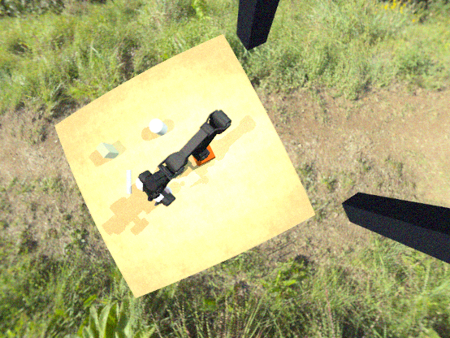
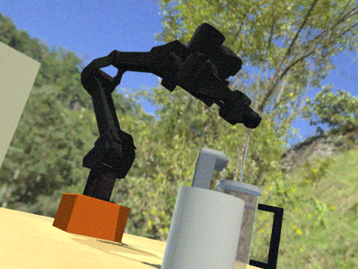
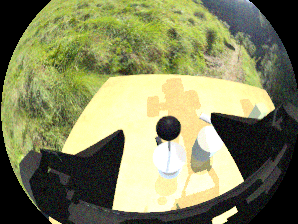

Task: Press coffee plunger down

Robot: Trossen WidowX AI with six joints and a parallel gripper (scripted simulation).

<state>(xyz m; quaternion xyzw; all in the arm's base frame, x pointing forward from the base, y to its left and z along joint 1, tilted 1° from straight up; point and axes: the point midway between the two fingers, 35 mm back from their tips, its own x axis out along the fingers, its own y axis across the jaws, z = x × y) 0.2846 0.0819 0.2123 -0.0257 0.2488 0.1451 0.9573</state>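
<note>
Cube (image 1: pixel 107 150) sitting at 9 o'clock on the table (image 1: pixel 227 227), well inside the edge. Press (image 2: pixel 247 207) standing upright at 7 o'clock from the base (image 1: pixel 204 156), rod (image 2: pixel 244 155) showing full height. Gripper (image 3: pixel 168 137) hanging over the knob (image 3: pixel 169 125), fingers spread wide, gripping nothing. Cup (image 1: pixel 157 126) at 11 o'clock, well apart. Bare tabletop running toward 5 o'clock.

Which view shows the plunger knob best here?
The wrist view: the black plunger knob sits unobstructed between the open gripper fingers. In the exterior view the gripper hides the knob, leaving only the rod; from the top the arm covers it.
</note>
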